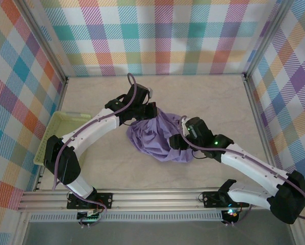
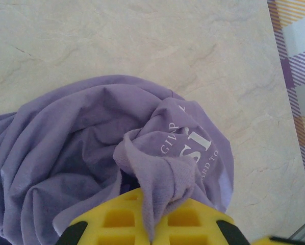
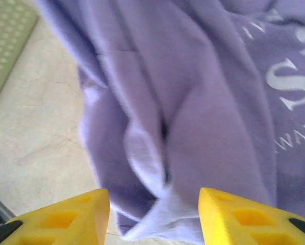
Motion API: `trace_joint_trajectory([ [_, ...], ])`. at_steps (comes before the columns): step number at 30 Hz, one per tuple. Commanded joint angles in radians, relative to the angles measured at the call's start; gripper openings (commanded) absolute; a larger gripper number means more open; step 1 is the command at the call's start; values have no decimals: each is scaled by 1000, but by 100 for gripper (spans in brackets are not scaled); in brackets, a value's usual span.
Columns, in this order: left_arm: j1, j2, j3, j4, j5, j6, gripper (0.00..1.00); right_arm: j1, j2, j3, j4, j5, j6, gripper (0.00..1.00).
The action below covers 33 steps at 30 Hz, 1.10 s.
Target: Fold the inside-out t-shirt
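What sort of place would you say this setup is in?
Probably a lab robot workcell, not a home: plaid-printed panel walls enclose a marble-look table, an aluminium rail carries two arm bases, and a purple t-shirt is the workpiece.

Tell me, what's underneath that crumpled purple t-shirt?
The pale marbled table shows all around the t-shirt. The bunched fabric covers whatever lies directly beneath, so anything there is hidden. The left gripper pinches a fold at its edge.

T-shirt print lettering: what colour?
White lettering on the lavender t-shirt; clearest in the left wrist view.
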Motion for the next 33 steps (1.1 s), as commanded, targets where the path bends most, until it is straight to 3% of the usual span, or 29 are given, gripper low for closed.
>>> trace_joint_trajectory([
  [1, -8, -19, -13, 13, 11, -7, 0, 41, 1, 59, -45, 86, -38, 49],
  [10, -11, -27, -10, -1, 3, 2, 0, 45, 140, 132, -60, 156, -41, 35],
  [24, -13, -28, -8, 0, 5, 3, 0, 45, 223, 181, -44, 144, -71, 20],
  [30, -14, -28, -9, 4, 8, -1, 0, 45, 236, 187, -51, 166, -71, 26],
  [33, -14, -27, -7, 0, 5, 1, 0, 46, 249, 191, -54, 158, -75, 20],
])
